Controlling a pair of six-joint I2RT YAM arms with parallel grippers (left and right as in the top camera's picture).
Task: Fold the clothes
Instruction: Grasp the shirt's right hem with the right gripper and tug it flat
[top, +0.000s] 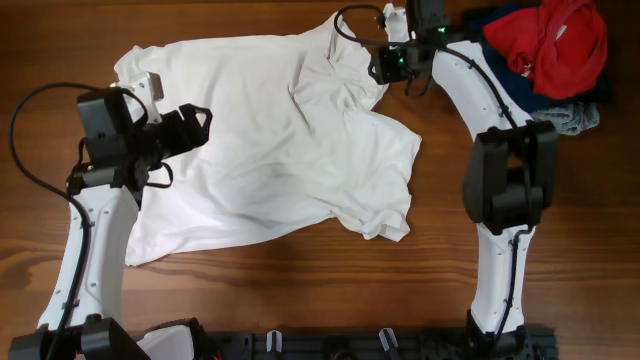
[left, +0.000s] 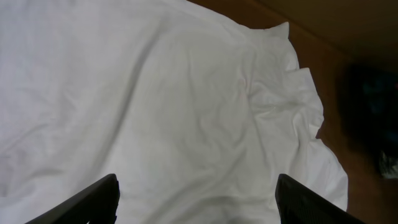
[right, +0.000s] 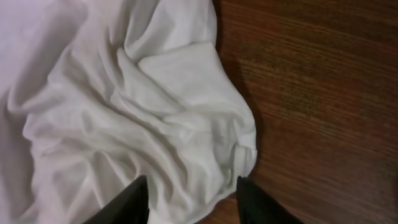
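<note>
dark wooden table (top: 300, 290) carries the large plain white thin-fabric t-shirt (top: 270, 160), rumpled mid-table. your left gripper (top: 195, 120) and right gripper (top: 383, 68) hover agape; likely flattening, so pinch the bunched far-right edge next.

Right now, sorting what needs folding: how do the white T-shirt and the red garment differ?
The white T-shirt lies spread across the table; the red garment is bunched in a corner heap. The T-shirt rests on wood; the red garment tops a navy garment. Both are unfolded.
</note>
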